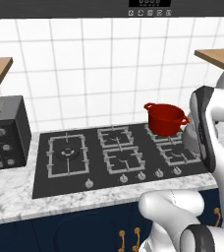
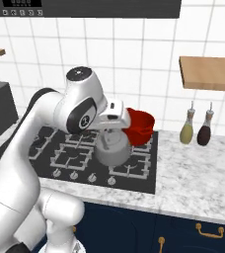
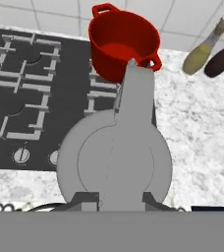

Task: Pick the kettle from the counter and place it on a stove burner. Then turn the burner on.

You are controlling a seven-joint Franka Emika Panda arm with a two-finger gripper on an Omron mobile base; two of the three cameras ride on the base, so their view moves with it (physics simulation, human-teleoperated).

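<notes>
Kettle (image 2: 112, 148) hangs clamped in claw (image 2: 109, 132), arm bent fwd over cooktop's (image 1: 97, 172) right burners.

The kettle (image 2: 112, 148) is a squat, plain silver-grey pot with a round domed top and a short spout. It hangs upright under the gripper (image 2: 110, 132), above the right end of the cooktop and just in front of the red pot. From the hand camera its lid fills the middle and its broad flat handle (image 3: 136, 96) runs up toward the pot.

The table (image 2: 198, 170) is white-and-grey marbled stone over dark navy cabinets, running along both sides and the front of the cooktop.

The burner (image 1: 68, 153) sits at the far left of the cooktop, a dark double ring under a wide square grate, bare, well apart from the kettle.
</notes>
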